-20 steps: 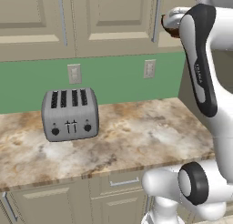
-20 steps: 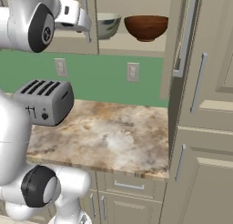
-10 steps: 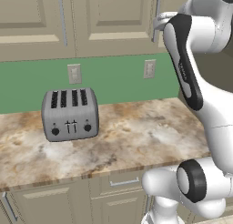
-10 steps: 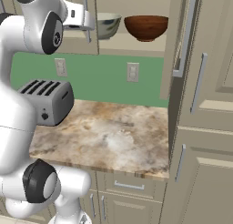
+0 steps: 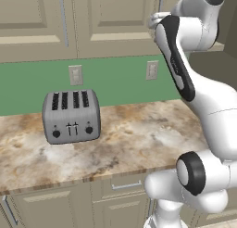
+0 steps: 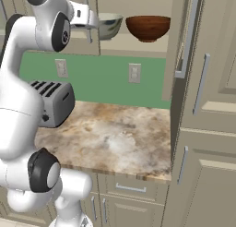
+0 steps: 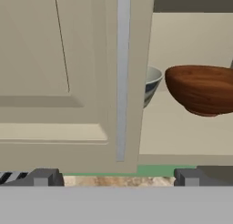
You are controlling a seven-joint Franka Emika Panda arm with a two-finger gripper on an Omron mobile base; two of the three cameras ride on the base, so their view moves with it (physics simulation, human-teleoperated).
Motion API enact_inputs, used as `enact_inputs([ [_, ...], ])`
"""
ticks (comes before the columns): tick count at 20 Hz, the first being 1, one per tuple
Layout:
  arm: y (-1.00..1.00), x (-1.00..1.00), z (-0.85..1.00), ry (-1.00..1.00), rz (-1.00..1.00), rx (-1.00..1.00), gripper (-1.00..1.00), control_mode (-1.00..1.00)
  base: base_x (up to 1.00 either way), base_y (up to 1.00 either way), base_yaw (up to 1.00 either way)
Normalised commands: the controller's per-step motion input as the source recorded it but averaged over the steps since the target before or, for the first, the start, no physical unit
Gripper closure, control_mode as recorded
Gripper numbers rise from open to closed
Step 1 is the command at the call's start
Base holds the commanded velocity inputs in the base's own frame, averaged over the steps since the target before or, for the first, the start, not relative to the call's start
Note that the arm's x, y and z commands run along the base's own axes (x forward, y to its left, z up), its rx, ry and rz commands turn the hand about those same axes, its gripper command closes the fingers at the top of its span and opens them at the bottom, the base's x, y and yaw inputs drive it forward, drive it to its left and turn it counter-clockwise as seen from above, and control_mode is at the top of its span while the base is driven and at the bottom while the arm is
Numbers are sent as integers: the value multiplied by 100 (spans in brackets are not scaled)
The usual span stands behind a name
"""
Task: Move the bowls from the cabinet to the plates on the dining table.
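Two bowls stand on the open cabinet's shelf. The larger grey-white bowl is on the left and the reddish-brown bowl on the right. My gripper hangs just left of the grey-white bowl, in front of the shut cabinet door. In the hand view my gripper is open with nothing between its fingertips. That door and its silver handle hide most of the grey-white bowl. The reddish-brown bowl shows almost whole at the right. The plates and the dining table are out of view.
The right cabinet door stands open, edge-on toward me. A grey toaster sits on the stone worktop under the cupboards. Two wall sockets are on the green backsplash. A tall cupboard unit closes the right side.
My arm's elbow has swung up and to the left, and the hand has edged slightly toward the grey-white bowl. The bowls and the toaster have not moved.
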Motion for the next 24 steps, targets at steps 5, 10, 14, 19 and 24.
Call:
enact_inputs([
  [5, 0, 34, 0, 0, 0, 0, -100, -100, 0, 0, 0],
  [10, 0, 24, 0, 0, 0, 0, -100, -100, 0, 0, 0],
  [14, 0, 27, -6, 0, 0, 0, -100, -100, 0, 0, 0],
  [19, 0, 30, -23, 0, 0, 0, -100, -100, 0, 0, 0],
  [24, 0, 31, -13, 0, 0, 0, -100, -100, 0, 0, 0],
])
